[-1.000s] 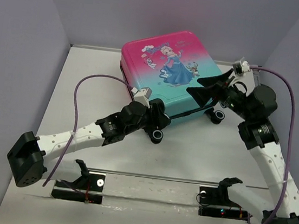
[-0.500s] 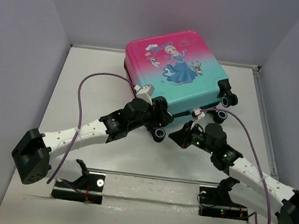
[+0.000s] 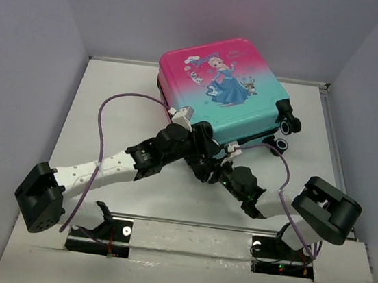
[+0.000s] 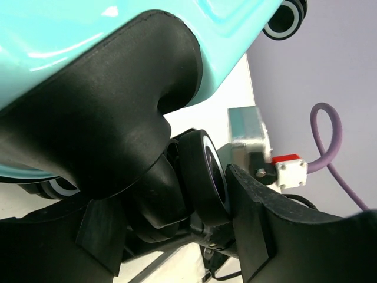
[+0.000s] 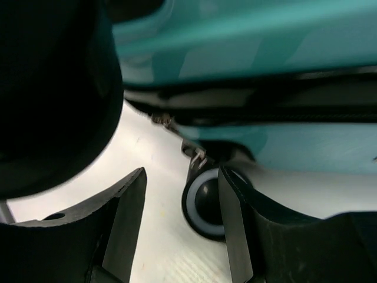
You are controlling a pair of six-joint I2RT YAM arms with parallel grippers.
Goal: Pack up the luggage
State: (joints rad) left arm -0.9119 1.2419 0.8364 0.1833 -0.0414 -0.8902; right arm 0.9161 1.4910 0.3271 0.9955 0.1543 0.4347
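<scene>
Left end effector (image 4: 200, 150) around glossy wheel (image 4: 207, 177)

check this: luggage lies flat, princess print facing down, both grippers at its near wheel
No, the print on the luggage faces up, as the top external view shows. It does lie flat, with the left gripper and right gripper at its near wheel.

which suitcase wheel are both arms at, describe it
Find the pink-to-teal hard-shell suitcase at the table's far middle, then its teal front-left corner. The black caster wheel there is crowded by the left gripper and right gripper; the other visible wheels stand free on the right side.
</scene>
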